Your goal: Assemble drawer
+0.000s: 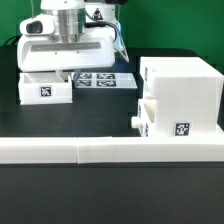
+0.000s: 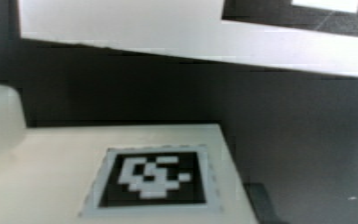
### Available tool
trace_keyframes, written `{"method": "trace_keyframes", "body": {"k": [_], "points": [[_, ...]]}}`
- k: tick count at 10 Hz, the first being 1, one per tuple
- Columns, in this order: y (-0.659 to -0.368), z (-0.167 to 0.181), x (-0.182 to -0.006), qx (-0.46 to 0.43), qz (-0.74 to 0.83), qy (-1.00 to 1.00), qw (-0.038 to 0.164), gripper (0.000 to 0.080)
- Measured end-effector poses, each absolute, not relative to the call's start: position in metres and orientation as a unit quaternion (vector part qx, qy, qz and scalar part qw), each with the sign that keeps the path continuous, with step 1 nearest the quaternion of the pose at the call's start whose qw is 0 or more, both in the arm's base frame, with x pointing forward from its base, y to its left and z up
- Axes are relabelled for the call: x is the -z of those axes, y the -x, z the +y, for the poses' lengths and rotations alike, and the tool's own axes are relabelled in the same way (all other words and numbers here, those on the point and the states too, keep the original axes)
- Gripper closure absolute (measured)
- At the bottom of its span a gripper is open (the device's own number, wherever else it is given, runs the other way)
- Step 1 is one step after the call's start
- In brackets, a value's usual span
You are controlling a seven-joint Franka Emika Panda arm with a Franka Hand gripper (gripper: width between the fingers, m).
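Tool [image 1: 61, 68] hung directly over the loose tray [image 1: 30, 88], its tips hidden behind the tray's rim, so its opening and any hold could not be told. A good grasp would pinch one wall squarely and keep the tray level. The tray's long axis ran across the exterior view, with its tag [image 1: 45, 92] facing the camera. Well apart from the tool stood the casing [image 1: 182, 88], whose seated tray [image 1: 152, 112] pointed its knob [image 1: 133, 120] toward the tool's side.

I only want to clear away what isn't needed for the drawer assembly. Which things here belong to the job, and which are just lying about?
Part of the job:
- casing
- knobbed tray at the casing's front
- loose tray, below the gripper

Not part of it:
- marker board
- border wall
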State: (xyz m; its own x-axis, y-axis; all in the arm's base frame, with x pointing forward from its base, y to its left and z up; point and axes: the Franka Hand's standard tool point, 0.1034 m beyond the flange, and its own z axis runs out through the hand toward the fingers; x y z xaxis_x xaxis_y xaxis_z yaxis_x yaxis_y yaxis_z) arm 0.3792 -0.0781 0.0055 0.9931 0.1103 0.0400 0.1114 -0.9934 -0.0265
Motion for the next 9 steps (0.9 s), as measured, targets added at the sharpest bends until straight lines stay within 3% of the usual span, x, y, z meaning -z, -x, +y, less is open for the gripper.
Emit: {"method": "trace_keyframes", "body": {"k": [3, 9], "points": [[-0.382, -0.075, -0.008, 0.017, -0.059, 0.998, 0.017, 0.0758], [-0.47, -0.027, -0.049, 0.022, -0.088, 0.995, 0.039, 0.0757]]}}
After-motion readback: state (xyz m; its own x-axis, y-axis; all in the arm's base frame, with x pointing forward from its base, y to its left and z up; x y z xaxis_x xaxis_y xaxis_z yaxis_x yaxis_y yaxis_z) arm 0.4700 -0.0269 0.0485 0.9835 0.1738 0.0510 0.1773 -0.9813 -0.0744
